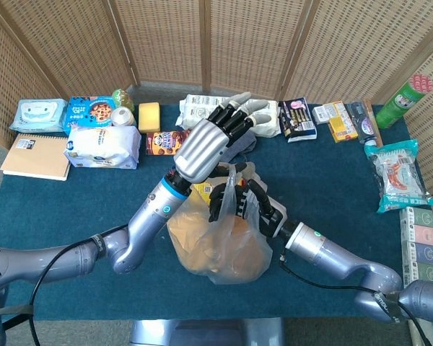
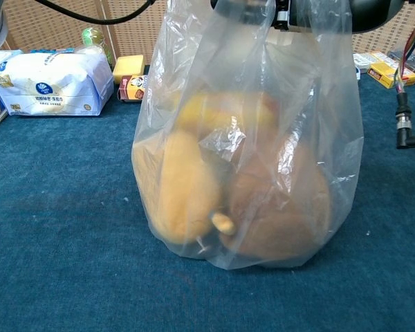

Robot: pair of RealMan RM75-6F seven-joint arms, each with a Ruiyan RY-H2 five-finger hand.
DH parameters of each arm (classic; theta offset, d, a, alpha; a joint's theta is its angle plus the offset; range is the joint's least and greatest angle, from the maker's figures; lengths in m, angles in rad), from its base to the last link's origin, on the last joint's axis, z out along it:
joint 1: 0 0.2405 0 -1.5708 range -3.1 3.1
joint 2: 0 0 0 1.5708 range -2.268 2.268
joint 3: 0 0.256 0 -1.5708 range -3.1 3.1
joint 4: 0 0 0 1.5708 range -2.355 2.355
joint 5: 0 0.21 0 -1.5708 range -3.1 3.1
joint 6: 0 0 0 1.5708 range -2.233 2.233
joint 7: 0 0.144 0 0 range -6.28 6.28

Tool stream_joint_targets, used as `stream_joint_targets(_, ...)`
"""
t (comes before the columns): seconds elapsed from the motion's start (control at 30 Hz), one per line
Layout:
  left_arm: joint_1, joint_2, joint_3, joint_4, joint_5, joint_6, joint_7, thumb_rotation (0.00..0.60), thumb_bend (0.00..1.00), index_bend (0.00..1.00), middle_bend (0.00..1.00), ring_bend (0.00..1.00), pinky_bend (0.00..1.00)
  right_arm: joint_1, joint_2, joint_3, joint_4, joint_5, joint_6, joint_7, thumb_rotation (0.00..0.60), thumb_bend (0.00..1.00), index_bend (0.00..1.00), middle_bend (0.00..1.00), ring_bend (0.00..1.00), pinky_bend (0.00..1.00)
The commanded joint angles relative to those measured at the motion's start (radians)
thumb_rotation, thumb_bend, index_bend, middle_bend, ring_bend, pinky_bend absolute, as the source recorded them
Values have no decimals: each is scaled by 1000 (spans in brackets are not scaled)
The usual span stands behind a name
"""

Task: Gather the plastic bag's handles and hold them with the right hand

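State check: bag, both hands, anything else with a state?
plastic bag: upright on the table, full, top gathered upward
right hand: fingers curled around the bag's handles
left hand: above the bag, fingers extended, thumb hooked through the bag's handle
tissue pack: lying flat, sealed

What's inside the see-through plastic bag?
Through the plastic bag you can see rounded yellow and brown lumps, maybe bread or fruit; the cloudy plastic blurs them. They sit packed against each other, so whatever lies behind them is hidden.
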Motion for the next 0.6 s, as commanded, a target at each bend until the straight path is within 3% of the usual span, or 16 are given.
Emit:
stream_joint_targets(0.03, 0, -1, 3, 2, 3, 0, 0, 600, 164, 157, 111, 0, 82, -1, 5, 0, -3, -3, 1, 8, 142, 217, 387, 494, 513, 386)
stream_joint_targets(0.37, 8, 8, 13, 4, 4, -6, -6, 600, 131, 133, 100, 0, 80, -4, 34, -5, -12, -5, -5, 35, 138, 221, 397, 511, 539, 419)
stream_joint_targets(0.6, 31, 58, 39, -24, 5, -29, 22, 600, 96, 63, 66, 0, 72, -13, 61, -4, -19, 20, -20, 53, 139, 228, 407, 528, 569, 454)
